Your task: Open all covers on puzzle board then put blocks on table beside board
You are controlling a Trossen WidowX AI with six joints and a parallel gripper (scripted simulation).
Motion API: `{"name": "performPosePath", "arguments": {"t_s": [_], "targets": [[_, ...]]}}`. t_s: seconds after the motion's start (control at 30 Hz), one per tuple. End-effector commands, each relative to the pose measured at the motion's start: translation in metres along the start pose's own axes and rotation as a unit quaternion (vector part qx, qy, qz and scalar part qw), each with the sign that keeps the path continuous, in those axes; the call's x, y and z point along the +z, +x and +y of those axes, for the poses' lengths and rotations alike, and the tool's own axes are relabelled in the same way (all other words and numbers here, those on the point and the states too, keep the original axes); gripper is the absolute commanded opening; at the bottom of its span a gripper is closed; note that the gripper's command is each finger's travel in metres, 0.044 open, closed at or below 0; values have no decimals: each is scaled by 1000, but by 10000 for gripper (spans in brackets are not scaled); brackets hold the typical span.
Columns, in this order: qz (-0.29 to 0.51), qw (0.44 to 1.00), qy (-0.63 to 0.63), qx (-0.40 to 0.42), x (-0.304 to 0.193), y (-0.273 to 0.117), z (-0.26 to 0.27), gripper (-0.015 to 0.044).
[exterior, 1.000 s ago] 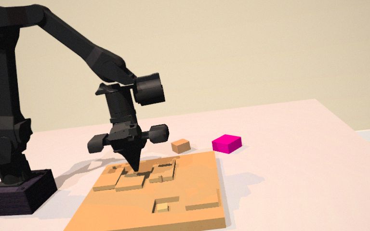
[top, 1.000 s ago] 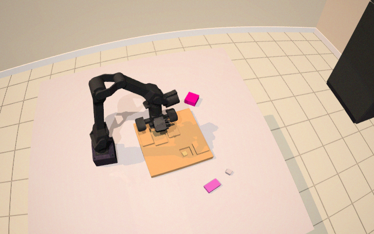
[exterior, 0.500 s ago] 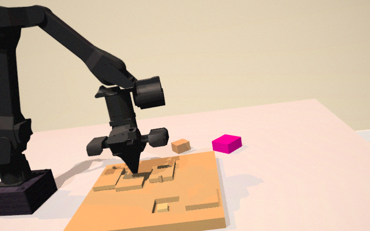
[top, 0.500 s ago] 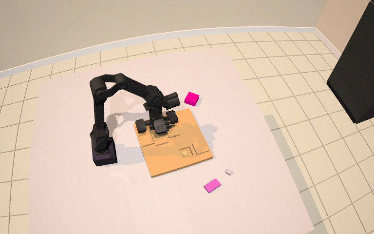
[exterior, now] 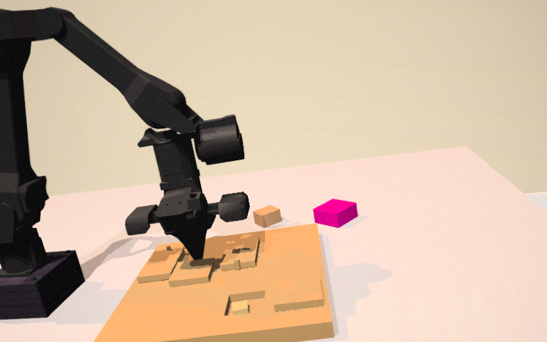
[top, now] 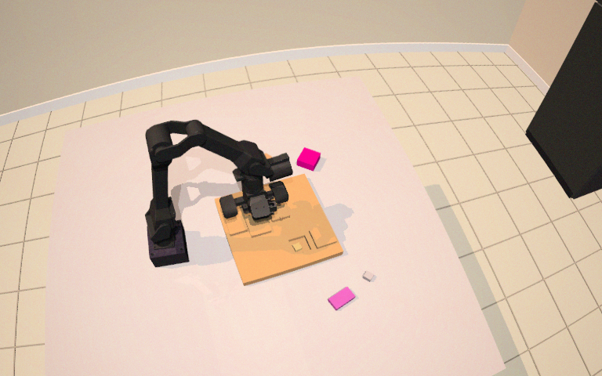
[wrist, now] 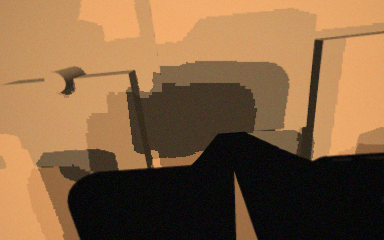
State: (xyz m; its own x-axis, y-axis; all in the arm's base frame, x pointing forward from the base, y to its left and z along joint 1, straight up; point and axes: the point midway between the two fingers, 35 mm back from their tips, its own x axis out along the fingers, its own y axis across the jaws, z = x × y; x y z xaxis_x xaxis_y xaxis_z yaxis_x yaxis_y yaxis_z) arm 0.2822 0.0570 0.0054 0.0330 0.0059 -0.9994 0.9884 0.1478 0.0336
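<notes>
My gripper (exterior: 197, 257) (wrist: 229, 138) is shut and empty, pointing down low over the middle cover (exterior: 189, 278) (top: 261, 231); I cannot tell whether the tips touch it. A left cover (exterior: 155, 270) lies beside it, and a right cover (exterior: 246, 258) has a small peg (exterior: 237, 264) near its front edge. A fourth cover (exterior: 300, 296) (top: 323, 236) lies near the board's right side. A yellow block (exterior: 241, 306) (top: 296, 247) sits in an uncovered well of the orange board (top: 262, 265) (exterior: 161, 318). The hand hides part of the back covers.
On the table, clear of the board, lie a magenta block (top: 308, 159) (exterior: 335, 212), an orange block (exterior: 266, 216), a pink block (top: 342, 298) and a small pale block (top: 368, 276). The arm's base (top: 168, 252) stands left of the board.
</notes>
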Motion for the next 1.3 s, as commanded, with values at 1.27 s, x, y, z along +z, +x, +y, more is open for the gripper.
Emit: {"name": "performPosePath", "arguments": {"t_s": [1.27], "targets": [[-2,1000,-1,-1,43,1,1,0]]}}
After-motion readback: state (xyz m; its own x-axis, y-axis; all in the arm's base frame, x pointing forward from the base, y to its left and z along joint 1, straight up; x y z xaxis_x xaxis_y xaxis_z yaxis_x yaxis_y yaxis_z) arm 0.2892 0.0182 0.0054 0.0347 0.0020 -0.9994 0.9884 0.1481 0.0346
